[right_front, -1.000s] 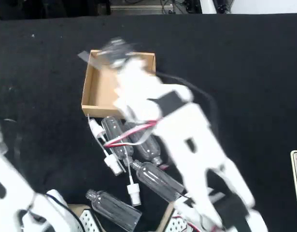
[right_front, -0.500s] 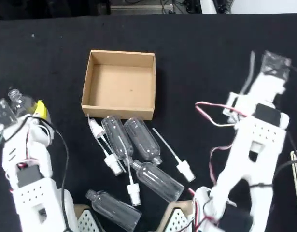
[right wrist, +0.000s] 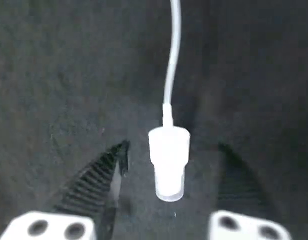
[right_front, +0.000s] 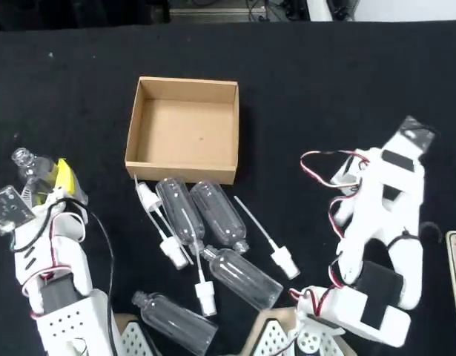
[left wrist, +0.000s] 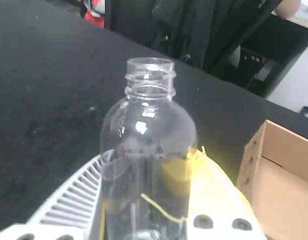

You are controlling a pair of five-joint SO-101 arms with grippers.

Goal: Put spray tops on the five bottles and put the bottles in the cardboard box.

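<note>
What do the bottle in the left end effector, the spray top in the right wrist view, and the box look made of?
The bottle: likely clear glossy plastic, see-through with bright highlights. The spray top: matte white plastic cap, thin pale tube. The box: plain brown cardboard, dull finish.

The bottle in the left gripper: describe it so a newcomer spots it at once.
From the cardboard box, look left to the left gripper, yellow on one side. The clear bottle it grips is the only one off the table; the other four bottles lie between box and arm bases.
</note>
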